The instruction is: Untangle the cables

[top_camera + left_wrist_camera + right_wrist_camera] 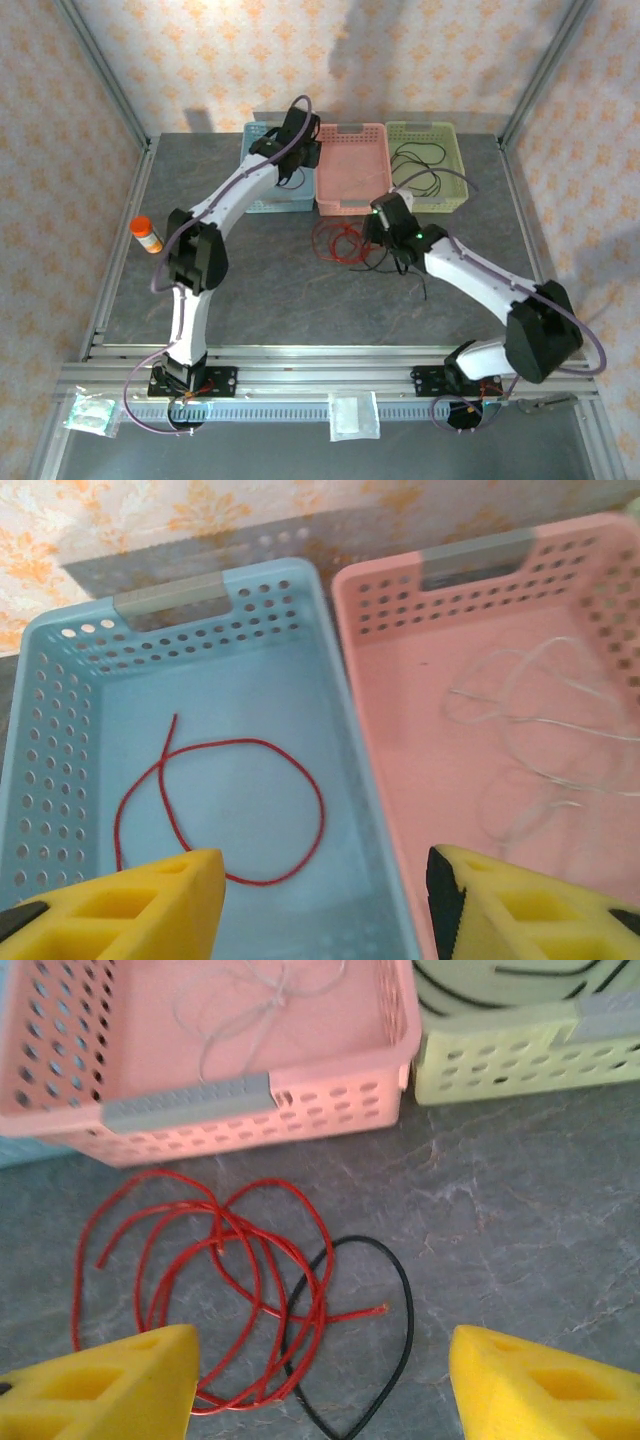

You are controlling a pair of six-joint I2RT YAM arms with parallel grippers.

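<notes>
A tangle of red cables (215,1290) lies on the grey table with a black cable (385,1350) looped through it, just in front of the pink basket (250,1110). My right gripper (320,1385) hovers open over this tangle (342,244), with the black loop and a red end lying between its yellow fingers (110,1385). One red cable (225,810) lies as a loop in the blue basket (60,740). My left gripper (325,905) stands open above that basket's right wall, nothing in it. A pale whitish cable (540,730) rests in the pink basket (400,680).
A green basket (450,185) at the back right holds black cable (420,160). The three baskets stand side by side along the back. An orange pill bottle (147,234) stands near the table's left edge. Metal frame posts rise at the corners.
</notes>
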